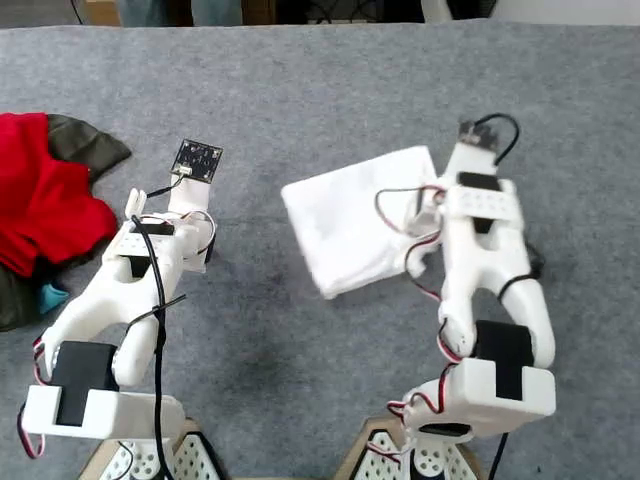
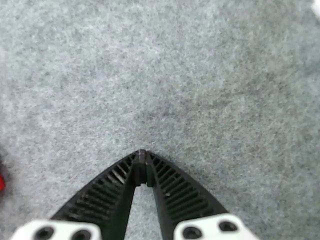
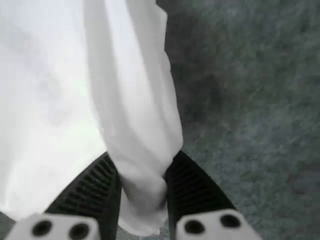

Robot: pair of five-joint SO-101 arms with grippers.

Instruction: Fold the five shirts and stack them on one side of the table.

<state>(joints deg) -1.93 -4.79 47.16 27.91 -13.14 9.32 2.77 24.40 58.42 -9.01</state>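
Right end effector (image 3: 142,157): clamped on a fold of the white shirt (image 3: 60,100), which lies on the grey surface (image 3: 250,100) beneath it. Left end effector (image 2: 143,159): tips together, over the surface. Red shirt (image 1: 45,200) and dark shirt (image 1: 95,145): heaped near it, on its side away from the white shirt.

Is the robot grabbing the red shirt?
No, the right gripper pinches the white shirt, while the red shirt lies untouched off to the side.
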